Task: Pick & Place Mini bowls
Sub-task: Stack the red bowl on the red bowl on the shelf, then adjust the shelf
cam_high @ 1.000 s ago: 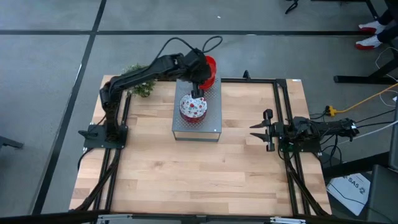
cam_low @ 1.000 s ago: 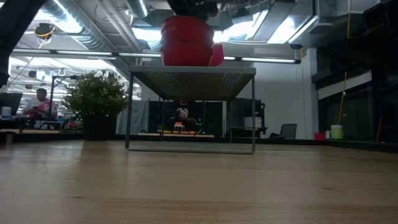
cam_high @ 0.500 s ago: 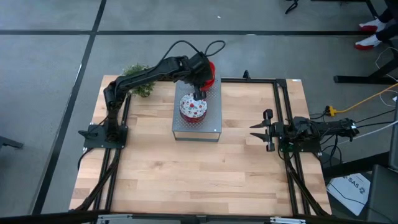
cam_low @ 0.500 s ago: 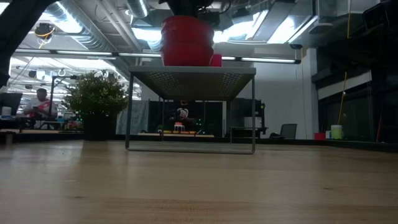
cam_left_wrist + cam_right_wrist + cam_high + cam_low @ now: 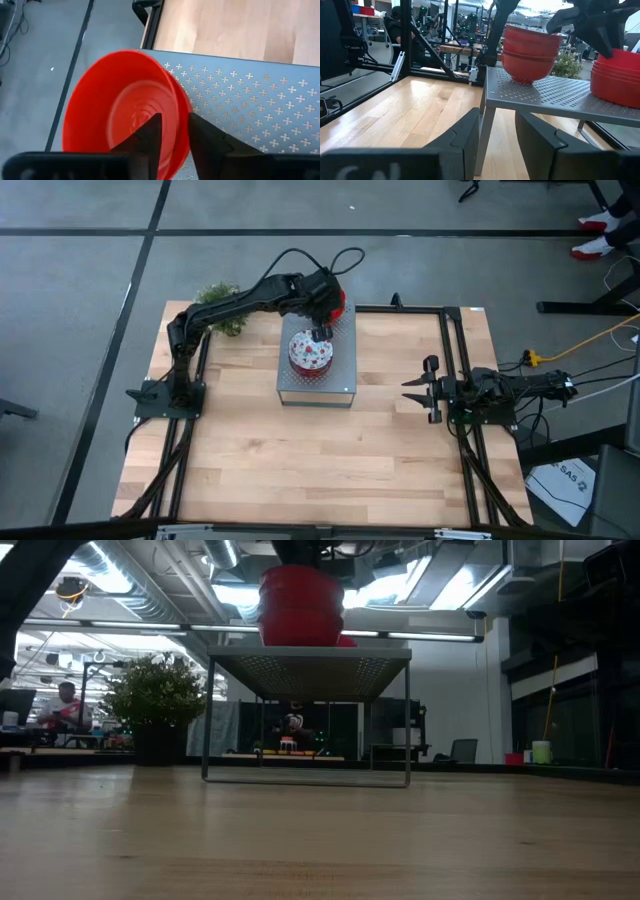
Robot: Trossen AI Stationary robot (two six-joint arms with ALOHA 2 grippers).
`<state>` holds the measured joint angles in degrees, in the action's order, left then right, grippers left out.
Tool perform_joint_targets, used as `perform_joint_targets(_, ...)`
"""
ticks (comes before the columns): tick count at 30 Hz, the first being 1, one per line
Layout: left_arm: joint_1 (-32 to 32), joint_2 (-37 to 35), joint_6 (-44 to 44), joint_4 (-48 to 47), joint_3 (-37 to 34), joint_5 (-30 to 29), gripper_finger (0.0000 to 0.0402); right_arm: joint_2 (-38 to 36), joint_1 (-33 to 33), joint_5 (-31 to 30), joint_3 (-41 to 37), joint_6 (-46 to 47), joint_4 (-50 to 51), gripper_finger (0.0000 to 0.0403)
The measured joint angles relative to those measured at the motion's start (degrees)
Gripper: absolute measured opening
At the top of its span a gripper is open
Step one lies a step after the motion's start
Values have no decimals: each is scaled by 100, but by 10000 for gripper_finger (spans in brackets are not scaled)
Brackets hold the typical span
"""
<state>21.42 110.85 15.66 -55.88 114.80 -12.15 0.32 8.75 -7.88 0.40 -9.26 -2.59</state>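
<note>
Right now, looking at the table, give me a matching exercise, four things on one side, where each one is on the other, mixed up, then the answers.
Things:
1. speckled bowl stack
2. left claw
3. right claw
4. green plant

Places:
A. on the table, near its far left corner
B. at the table's right edge, beside the rail
C. middle of the grey perforated box
D. at the box's far edge, fingers astride a red bowl rim

Pairs: 1-C, 2-D, 3-B, 4-A
</note>
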Motion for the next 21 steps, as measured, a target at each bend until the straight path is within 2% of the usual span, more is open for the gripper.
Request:
perform_joint_targets(5,-142,-50,2,179,2,21,115,0,0,0,-2,0,-1,127)
perform_joint_targets(9,-267,-121,7,178,291,74,128,0,0,0,-2,0,-4,127)
perform_joint_targets(18,-749,-284,-208,66,1092,137,128,0,0,0,-2,0,-4,127)
perform_joint_targets(21,-977,-431,-396,-168,1145,397,128,0,0,0,-2,0,-2,127)
